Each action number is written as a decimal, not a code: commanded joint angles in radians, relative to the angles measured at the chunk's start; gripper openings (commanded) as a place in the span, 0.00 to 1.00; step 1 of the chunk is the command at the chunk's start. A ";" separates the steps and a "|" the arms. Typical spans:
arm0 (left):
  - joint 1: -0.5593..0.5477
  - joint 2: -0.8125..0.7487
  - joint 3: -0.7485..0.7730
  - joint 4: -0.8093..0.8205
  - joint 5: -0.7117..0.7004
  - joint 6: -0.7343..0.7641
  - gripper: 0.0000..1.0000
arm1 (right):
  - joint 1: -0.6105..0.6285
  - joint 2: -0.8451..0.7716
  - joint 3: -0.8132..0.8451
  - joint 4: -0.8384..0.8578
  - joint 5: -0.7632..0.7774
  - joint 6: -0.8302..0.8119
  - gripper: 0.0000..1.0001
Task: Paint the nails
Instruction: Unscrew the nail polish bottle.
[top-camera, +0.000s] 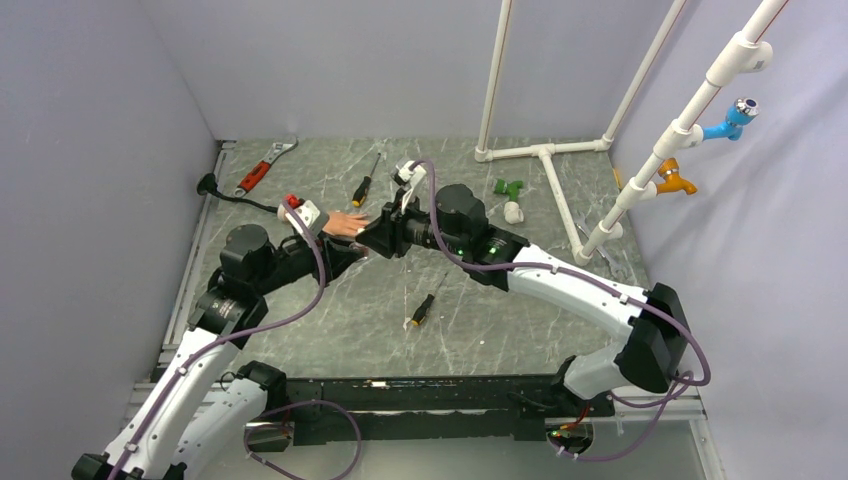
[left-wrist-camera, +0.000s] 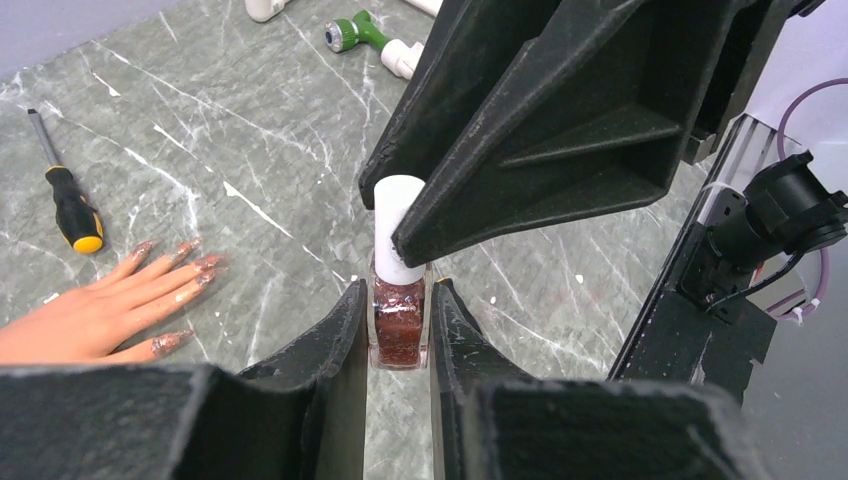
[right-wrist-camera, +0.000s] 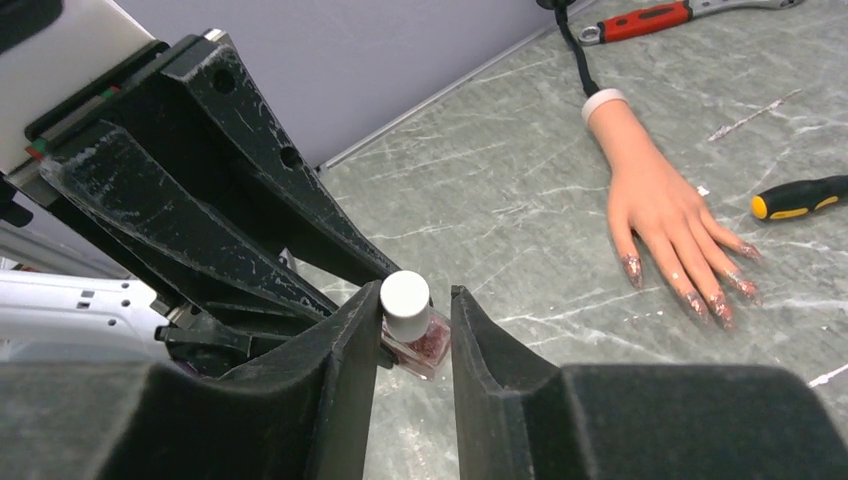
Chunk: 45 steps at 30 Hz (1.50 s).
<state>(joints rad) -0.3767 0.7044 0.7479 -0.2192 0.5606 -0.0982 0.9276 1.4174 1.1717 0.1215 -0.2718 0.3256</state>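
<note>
Nails (left-wrist-camera: 190, 268) on mannequin hand (left-wrist-camera: 80, 320) lower left in left wrist view, left gripper (left-wrist-camera: 398, 308) clamped on polish bottle (left-wrist-camera: 399, 338) at centre, right gripper (right-wrist-camera: 412, 300) straddling its white cap (right-wrist-camera: 404, 290), grip unclear

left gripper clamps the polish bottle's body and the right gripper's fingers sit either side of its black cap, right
The cap is white, not black; the right wrist view shows it. The left gripper does clamp the polish bottle, the right gripper straddling the cap.
</note>
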 joint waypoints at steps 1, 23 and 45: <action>-0.004 -0.005 -0.007 0.063 0.017 -0.018 0.00 | 0.006 0.010 0.065 0.037 -0.035 -0.013 0.31; -0.004 -0.039 -0.031 0.135 0.265 -0.003 0.00 | -0.001 -0.085 -0.027 0.023 -0.403 -0.220 0.00; -0.003 -0.031 -0.029 0.127 0.247 -0.014 0.00 | -0.002 -0.221 -0.058 0.040 0.011 -0.031 0.71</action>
<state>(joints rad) -0.3767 0.6792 0.7101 -0.1333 0.8616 -0.1070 0.9260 1.2694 1.0943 0.1295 -0.5041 0.1875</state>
